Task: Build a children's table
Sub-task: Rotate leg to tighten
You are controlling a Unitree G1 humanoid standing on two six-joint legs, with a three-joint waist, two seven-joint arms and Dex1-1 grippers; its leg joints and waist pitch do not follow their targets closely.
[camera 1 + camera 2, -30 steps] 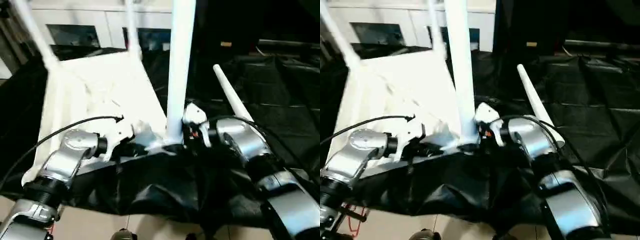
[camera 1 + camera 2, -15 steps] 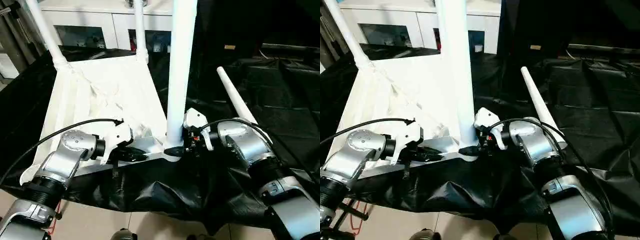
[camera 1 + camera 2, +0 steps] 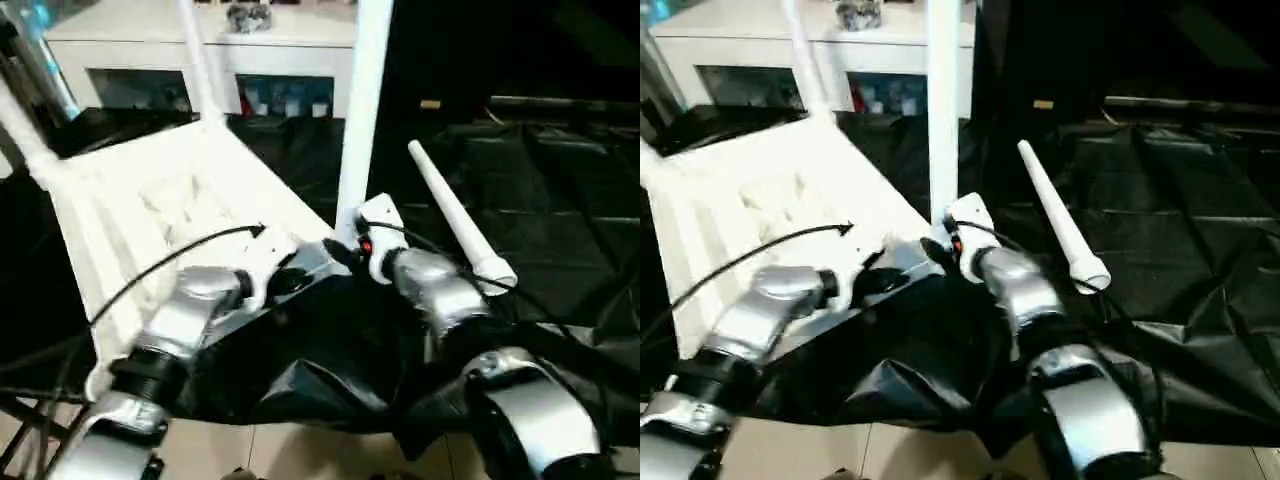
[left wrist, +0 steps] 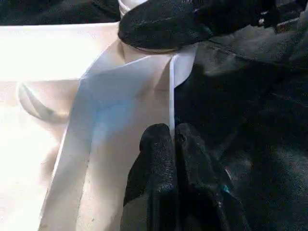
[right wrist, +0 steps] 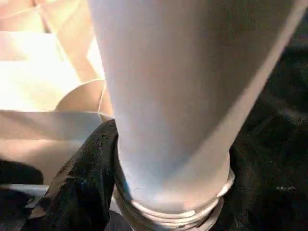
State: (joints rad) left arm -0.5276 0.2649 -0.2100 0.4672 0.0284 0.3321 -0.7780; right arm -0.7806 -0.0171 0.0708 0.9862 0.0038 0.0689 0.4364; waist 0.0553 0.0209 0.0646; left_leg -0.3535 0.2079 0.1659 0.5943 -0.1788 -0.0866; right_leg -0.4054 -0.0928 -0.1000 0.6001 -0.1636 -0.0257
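While the left gripper (image 4: 174, 144) keeps its two black fingers (image 4: 156, 159) pressed together, pinching the thin near rim of the upturned white table top (image 3: 150, 215), the right gripper (image 5: 108, 187) sits at the base of the upright leg (image 3: 362, 110); one black finger (image 5: 82, 183) lies against the leg just above its threaded collar, and whether the pair is clamped cannot be told. That leg stands in the near corner socket (image 4: 159, 48), beside the pinched rim. Compared with half a second ago, the table top has turned and shifted along with the grippers; both grippers stay at the same corner. The leg appears seated or nearly so. Two more legs (image 3: 200, 60) rise from the far corners, and a fourth leg (image 3: 455, 225) lies loose on the black-draped tabletop (image 3: 560, 200), near the right arm, still to be fitted.
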